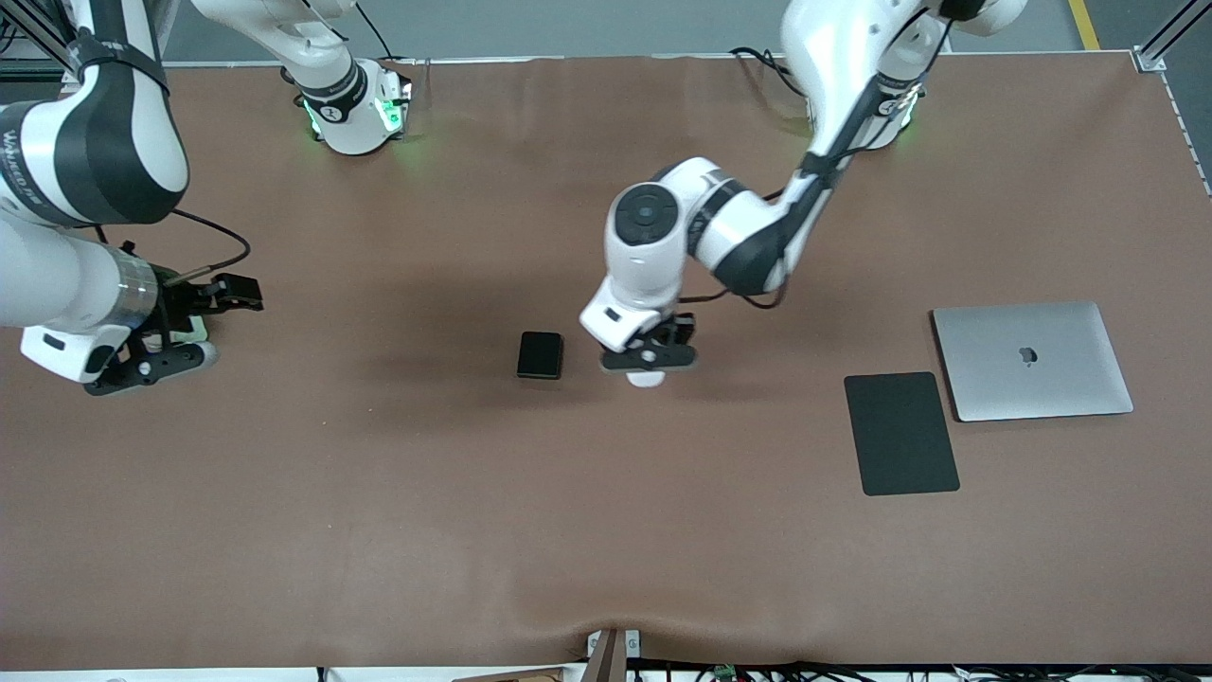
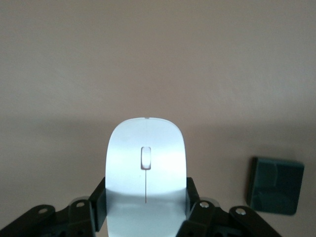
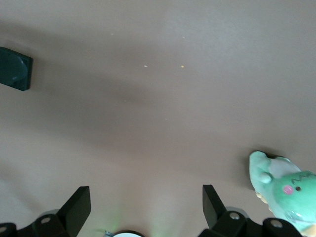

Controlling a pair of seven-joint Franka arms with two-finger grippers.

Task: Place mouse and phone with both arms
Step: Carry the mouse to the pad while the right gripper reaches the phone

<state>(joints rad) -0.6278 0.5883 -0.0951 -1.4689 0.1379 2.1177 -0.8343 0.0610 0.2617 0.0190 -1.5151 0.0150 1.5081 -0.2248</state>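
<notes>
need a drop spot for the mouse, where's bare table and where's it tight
Bare table runs along the front camera's edge and between the phone and the waiting right gripper. It is crowded on the right of the front view, where the mouse pad lies beside the laptop. The left gripper, beside the phone, has its jaws on the mouse.

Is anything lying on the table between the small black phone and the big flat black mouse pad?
Only the left gripper, shut on the white oval mouse beside the phone; from there to the mouse pad is bare brown tabletop, per the front view.
</notes>
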